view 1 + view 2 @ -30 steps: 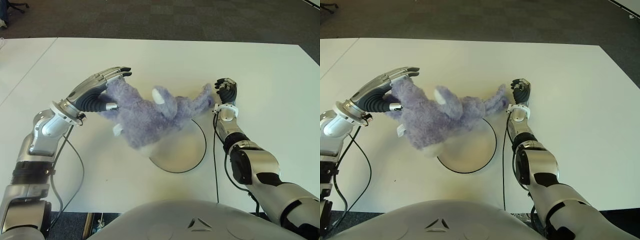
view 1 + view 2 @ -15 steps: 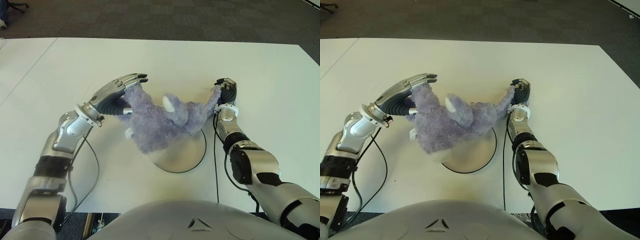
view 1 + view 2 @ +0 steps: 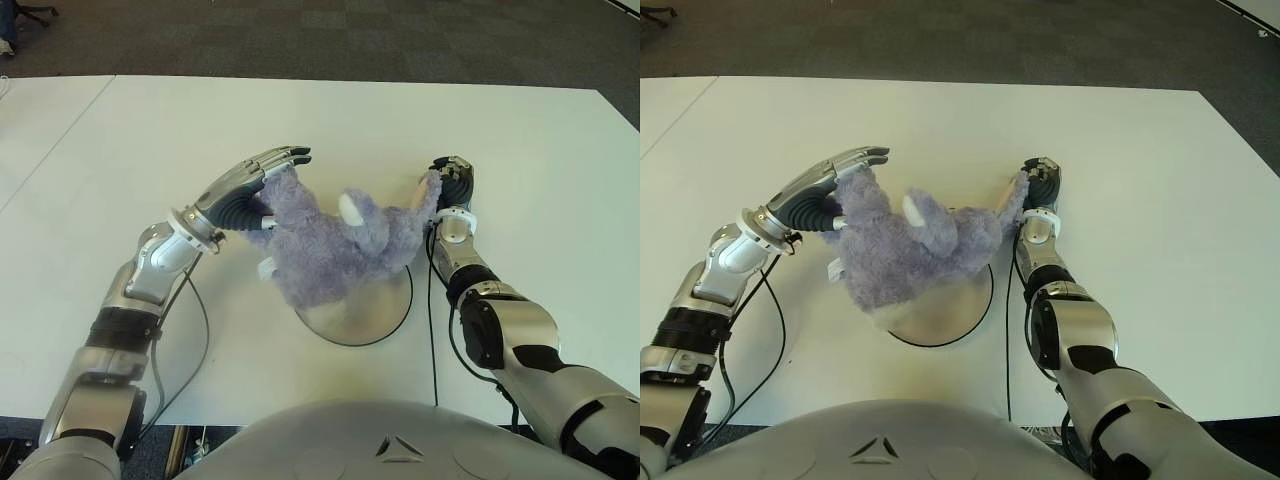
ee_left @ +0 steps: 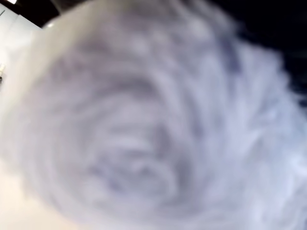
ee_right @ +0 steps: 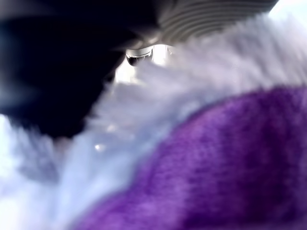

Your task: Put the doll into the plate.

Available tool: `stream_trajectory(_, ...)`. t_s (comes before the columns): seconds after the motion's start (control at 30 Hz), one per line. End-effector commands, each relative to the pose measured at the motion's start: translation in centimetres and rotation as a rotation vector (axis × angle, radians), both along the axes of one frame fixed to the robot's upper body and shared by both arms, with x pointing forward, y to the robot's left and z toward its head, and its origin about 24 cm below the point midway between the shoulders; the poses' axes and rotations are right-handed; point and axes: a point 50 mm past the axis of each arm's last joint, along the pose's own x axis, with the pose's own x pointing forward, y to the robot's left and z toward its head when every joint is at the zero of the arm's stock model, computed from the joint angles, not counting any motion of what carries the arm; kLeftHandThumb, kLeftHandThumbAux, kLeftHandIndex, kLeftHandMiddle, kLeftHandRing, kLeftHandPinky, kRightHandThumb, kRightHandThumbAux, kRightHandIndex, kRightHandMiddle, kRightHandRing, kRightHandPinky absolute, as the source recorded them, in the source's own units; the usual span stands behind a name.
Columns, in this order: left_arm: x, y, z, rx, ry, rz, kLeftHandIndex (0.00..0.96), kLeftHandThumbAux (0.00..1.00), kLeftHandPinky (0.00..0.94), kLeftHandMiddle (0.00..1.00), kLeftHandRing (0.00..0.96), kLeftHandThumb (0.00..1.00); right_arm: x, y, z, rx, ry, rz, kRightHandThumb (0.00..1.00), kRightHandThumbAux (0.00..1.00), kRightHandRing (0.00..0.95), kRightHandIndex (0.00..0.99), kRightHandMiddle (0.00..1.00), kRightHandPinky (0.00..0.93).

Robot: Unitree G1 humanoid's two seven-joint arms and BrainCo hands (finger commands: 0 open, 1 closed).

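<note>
**Doll held over the plate by the left hand**

The fluffy purple doll (image 3: 335,245) sits over the far half of the round plate (image 3: 375,315), its body covering much of the dish; only the near rim shows bare. The left hand (image 3: 245,190) is at the doll's left end, its fingers (image 3: 285,156) stretched over the top of the fur and the thumb pressed in beneath, grasping it. The right hand (image 3: 452,185) is just past the plate's right edge, curled against the doll's raised limb. Both wrist views are filled with fur. The white worktop (image 3: 520,150) carries the plate, with cables trailing along each forearm.
</note>
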Motion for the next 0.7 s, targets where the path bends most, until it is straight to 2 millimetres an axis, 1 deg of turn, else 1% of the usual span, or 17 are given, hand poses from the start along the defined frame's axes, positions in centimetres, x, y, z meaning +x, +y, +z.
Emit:
stream_trajectory(0.03, 0.0, -1.1, -0.6, -0.001, 0.022, -0.034, 0.000, 0.414, 0.003, 0.012, 0.033, 0.289, -6.5, 1.3, -8.3, 0.046, 0.374, -0.013, 0.951, 0.661, 0.462, 0.428, 0.485, 0.494)
stream_trajectory(0.27, -0.1, -1.1, -0.4, 0.001, 0.009, -0.032, 0.000, 0.415, 0.000, 0.012, 0.040, 0.277, -6.5, 1.4, -8.3, 0.050, 0.367, -0.019, 0.951, 0.660, 0.464, 0.428, 0.485, 0.502)
stream_trajectory(0.3, -0.2, -1.0, -0.3, 0.003, 0.004, -0.031, 0.000, 0.409, 0.000, 0.011, 0.040, 0.275, -6.5, 1.4, -8.3, 0.049, 0.364, -0.020, 0.951, 0.660, 0.466, 0.428, 0.485, 0.515)
stream_trajectory(0.4, -0.4, 0.2, 1.0, 0.020, -0.018, -0.020, 0.000, 0.394, 0.000, 0.003, 0.033, 0.274, -6.5, 1.4, -8.2, 0.038, 0.354, -0.019, 0.951, 0.660, 0.466, 0.429, 0.485, 0.509)
stream_trajectory(0.5, -0.7, 1.2, 1.6, 0.047, -0.011, -0.010, 0.000, 0.369, 0.000, 0.000, 0.002, 0.261, -6.5, 1.5, -8.2, 0.032, 0.357, -0.016, 0.951, 0.660, 0.464, 0.429, 0.487, 0.498)
stream_trajectory(0.67, -1.7, 4.3, 3.3, 0.112, 0.037, 0.006, 0.000, 0.339, 0.000, 0.000, 0.000, 0.261, -6.6, 1.7, -8.4, 0.025, 0.376, -0.001, 0.952, 0.660, 0.463, 0.429, 0.487, 0.486)
stream_trajectory(0.7, -1.9, 4.9, 3.7, 0.121, 0.045, 0.008, 0.000, 0.334, 0.000, 0.000, 0.000, 0.262, -6.6, 1.8, -8.4, 0.024, 0.381, 0.004, 0.951, 0.661, 0.461, 0.428, 0.488, 0.451)
